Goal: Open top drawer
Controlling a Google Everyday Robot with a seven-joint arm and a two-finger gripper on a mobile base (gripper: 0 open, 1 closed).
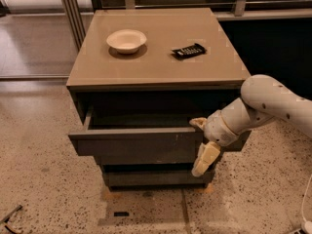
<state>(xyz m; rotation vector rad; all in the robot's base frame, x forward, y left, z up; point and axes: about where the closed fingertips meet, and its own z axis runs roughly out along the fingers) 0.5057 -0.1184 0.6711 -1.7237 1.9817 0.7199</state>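
The top drawer (136, 147) is a dark grey flat front with small pale scratches right of centre. It stands pulled well out of the cabinet, and its dark inside shows behind the front. My gripper (201, 140) is at the drawer's right end. One pale finger (197, 123) hooks over the top edge of the front. The other finger (205, 159) hangs down in front of it. The gripper is open, with the drawer front between them. My white arm (268, 101) reaches in from the right.
A white bowl (126, 40) and a flat black object (188, 50) lie on the cabinet top (161, 74). A lower drawer front (156, 178) sits shut beneath. Speckled floor surrounds the cabinet. Metal posts stand at the back left (73, 13).
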